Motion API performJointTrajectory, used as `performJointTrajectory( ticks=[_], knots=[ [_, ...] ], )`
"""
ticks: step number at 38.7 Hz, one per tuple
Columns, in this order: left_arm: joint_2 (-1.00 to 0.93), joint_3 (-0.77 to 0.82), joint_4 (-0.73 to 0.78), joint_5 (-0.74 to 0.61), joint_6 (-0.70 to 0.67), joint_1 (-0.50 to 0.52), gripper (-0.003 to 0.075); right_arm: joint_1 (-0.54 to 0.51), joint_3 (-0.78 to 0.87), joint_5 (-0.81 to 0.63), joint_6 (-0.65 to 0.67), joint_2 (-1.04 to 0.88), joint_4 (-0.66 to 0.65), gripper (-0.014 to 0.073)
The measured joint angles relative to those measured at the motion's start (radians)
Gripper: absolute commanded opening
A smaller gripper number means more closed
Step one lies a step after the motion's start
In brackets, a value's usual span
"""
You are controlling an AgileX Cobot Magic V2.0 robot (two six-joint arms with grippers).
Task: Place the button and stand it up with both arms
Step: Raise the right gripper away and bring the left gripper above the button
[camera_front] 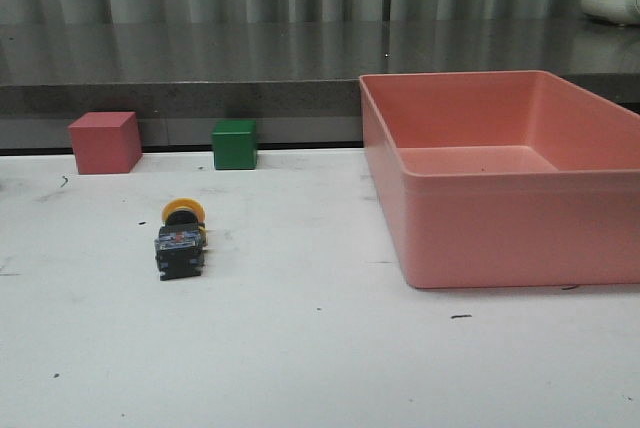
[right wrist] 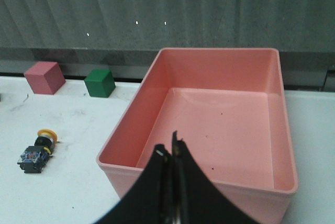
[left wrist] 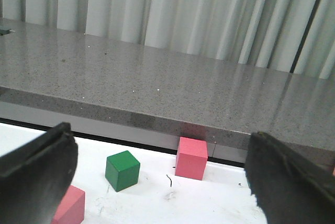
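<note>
While the button [camera_front: 181, 241] lies tipped over on the table [camera_front: 300, 348], the left gripper [left wrist: 157, 182] gapes empty, the right gripper [right wrist: 171, 182] pinched shut, empty; best grasp its black body squarely.

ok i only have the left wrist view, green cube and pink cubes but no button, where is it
observer: The small yellow-capped push-button with the black body lies on its side on the white table, nearer the robot than the green cube.
operator: which way is the cap pointing
observer: Away from the robot, toward the grey stone counter.
operator: and the right gripper
observer: The right gripper is shut, holding nothing, with the large pink plastic bin ahead of it.
</note>
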Motion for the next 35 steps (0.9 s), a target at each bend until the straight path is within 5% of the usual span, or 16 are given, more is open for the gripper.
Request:
performJointTrajectory(
  ticks=[17, 29, 35],
  knots=[
    [0.018, -0.002, 0.000, -0.006, 0.000, 0.000, 0.0617, 0.000, 0.049, -0.016, -0.002, -0.069, 0.000, -0.0069],
    [0.318, -0.168, -0.042, 0.078, 0.000, -0.003, 0.0617, 0.000, 0.049, -0.016, -0.002, -0.069, 0.000, -0.0069],
    [0.461, -0.239, -0.042, 0.107, 0.000, -0.128, 0.0617, 0.000, 0.049, -0.016, -0.002, -0.069, 0.000, -0.0069]
  ],
)
